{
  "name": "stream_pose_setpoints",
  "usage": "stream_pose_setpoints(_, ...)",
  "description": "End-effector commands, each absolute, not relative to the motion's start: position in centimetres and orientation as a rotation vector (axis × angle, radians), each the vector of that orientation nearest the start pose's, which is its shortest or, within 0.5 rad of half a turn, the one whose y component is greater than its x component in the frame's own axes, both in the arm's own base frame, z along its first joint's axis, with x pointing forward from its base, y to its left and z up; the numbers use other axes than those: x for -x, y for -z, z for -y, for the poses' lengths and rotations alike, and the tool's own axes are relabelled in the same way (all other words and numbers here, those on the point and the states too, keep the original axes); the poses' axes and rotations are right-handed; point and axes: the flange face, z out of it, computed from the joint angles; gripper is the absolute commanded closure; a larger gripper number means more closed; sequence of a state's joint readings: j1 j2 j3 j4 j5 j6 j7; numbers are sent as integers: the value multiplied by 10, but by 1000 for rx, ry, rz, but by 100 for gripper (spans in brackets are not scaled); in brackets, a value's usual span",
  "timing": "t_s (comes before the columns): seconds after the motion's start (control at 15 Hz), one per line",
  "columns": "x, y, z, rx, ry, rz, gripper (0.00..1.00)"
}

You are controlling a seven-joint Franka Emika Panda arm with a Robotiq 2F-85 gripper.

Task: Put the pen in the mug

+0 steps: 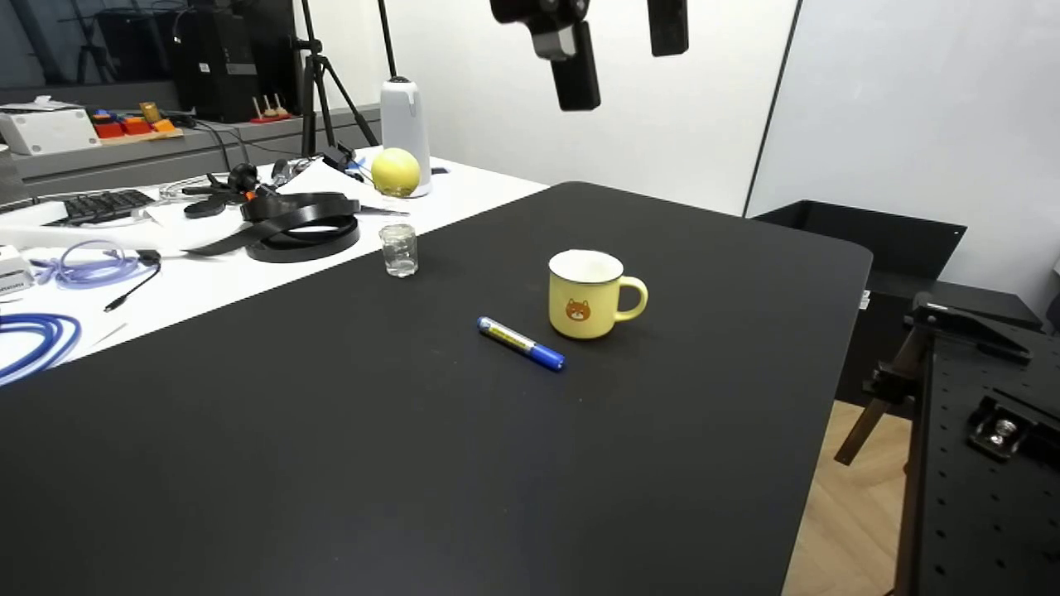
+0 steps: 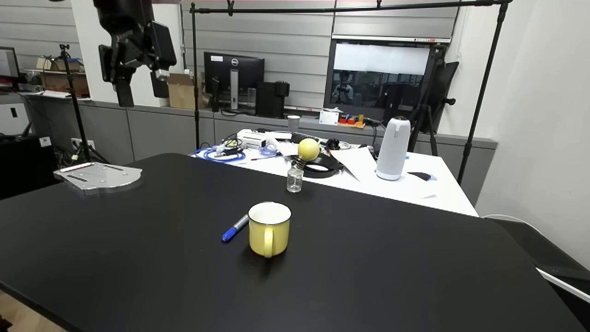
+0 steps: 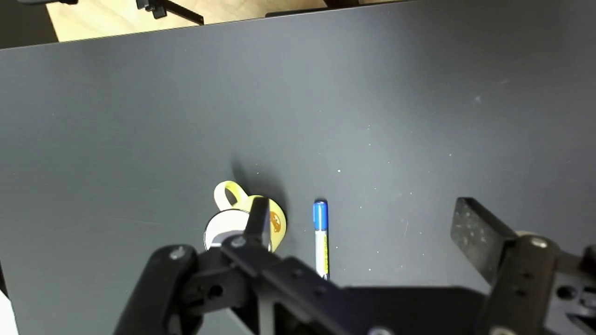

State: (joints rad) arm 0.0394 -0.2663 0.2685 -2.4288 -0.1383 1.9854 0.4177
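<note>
The pen (image 1: 520, 342), with a white and yellow-labelled barrel and blue ends, lies flat on the black table. The yellow mug (image 1: 571, 290) stands upright beside it, apart from it, with a bear mark on its front. In an exterior view the mug (image 2: 258, 237) hides part of the pen (image 2: 237, 227). My gripper (image 1: 623, 81) is open and empty, high above the table; it also shows in an exterior view (image 2: 142, 92). In the wrist view the pen (image 3: 321, 242) appears between the spread fingers (image 3: 362, 207), nearer the left one, which partly covers the mug (image 3: 280, 216).
A small clear glass jar (image 1: 401, 252) stands near the table edge beside a white table (image 2: 421, 168). That table holds a yellow ball (image 2: 309, 149), a white cylinder device (image 2: 393, 150), black straps and cables. A metal plate (image 2: 99, 177) lies at the black table's edge.
</note>
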Motion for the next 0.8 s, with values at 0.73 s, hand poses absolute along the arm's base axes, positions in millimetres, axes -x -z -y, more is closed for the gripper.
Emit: stream_pose_setpoints(0.73, -474, -290, -9, 3182, -203, 157, 0)
